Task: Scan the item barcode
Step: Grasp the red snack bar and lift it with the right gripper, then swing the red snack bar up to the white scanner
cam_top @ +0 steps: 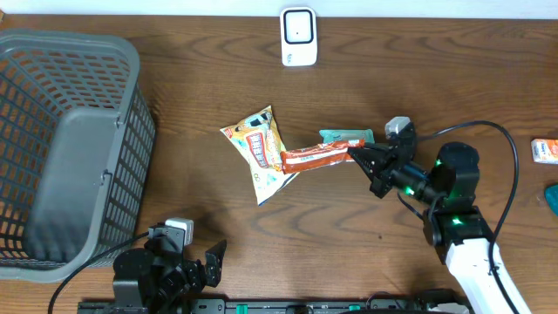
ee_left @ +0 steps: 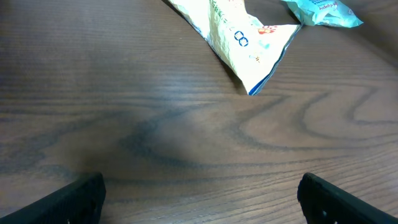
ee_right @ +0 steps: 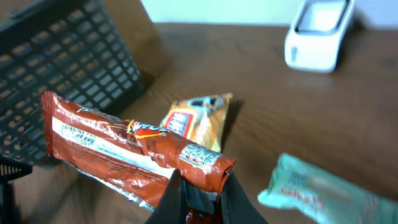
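A long red snack wrapper (cam_top: 312, 158) hangs above the table, pinched at one end by my right gripper (cam_top: 356, 155), which is shut on it. In the right wrist view the red wrapper (ee_right: 124, 149) stretches left from my right gripper (ee_right: 199, 186), with white print along its side. The white barcode scanner (cam_top: 298, 37) stands at the table's far edge, and shows again as the scanner (ee_right: 317, 34) at upper right. My left gripper (cam_top: 205, 266) rests open at the front left; its view shows my left gripper (ee_left: 199, 199) over bare wood.
A yellow-and-white snack bag (cam_top: 259, 148) lies mid-table, with a teal packet (cam_top: 346, 136) beside it. A grey mesh basket (cam_top: 65, 144) fills the left side. A small orange-white item (cam_top: 545, 150) and a blue item (cam_top: 552, 197) sit at the right edge.
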You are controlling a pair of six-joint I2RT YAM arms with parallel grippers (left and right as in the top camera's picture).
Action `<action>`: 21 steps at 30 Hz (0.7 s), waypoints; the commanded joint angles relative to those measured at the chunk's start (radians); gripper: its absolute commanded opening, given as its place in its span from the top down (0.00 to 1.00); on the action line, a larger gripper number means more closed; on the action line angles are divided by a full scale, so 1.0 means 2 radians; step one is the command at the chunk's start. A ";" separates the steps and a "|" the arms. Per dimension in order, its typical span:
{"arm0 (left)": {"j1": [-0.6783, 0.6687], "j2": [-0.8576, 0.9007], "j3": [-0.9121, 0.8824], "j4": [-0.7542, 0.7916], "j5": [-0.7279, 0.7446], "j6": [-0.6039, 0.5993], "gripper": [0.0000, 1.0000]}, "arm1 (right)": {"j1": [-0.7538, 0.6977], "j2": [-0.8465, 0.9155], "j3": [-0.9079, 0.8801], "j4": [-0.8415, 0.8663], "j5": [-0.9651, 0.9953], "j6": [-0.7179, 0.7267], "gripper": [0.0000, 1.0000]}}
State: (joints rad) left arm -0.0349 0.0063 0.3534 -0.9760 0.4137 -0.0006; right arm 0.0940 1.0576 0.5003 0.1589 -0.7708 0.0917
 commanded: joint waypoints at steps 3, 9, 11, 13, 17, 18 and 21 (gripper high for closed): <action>-0.002 -0.001 0.000 -0.006 0.004 0.000 0.01 | 0.002 -0.033 0.010 0.026 -0.026 -0.042 0.99; -0.002 -0.001 0.000 -0.006 0.004 0.000 0.01 | 0.002 -0.040 0.010 0.031 -0.025 -0.047 0.99; -0.002 -0.001 0.000 -0.006 0.004 0.000 0.01 | 0.002 -0.040 0.010 0.031 -0.017 -0.047 0.99; -0.002 -0.001 0.000 -0.006 0.004 0.000 0.01 | 0.003 -0.040 0.010 0.029 0.014 -0.040 0.99; -0.002 -0.001 0.000 -0.006 0.004 0.000 0.01 | 0.003 -0.040 0.012 0.029 0.133 -0.031 0.99; -0.002 -0.001 0.000 -0.006 0.004 0.000 0.01 | 0.005 -0.040 0.013 0.029 0.158 -0.031 0.99; -0.002 -0.001 0.000 -0.006 0.004 0.000 0.02 | 0.023 -0.039 0.020 0.027 0.274 -0.053 0.99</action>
State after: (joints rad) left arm -0.0349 0.0063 0.3534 -0.9760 0.4137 -0.0006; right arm 0.1040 0.9878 0.5011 0.2108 -0.4995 0.0254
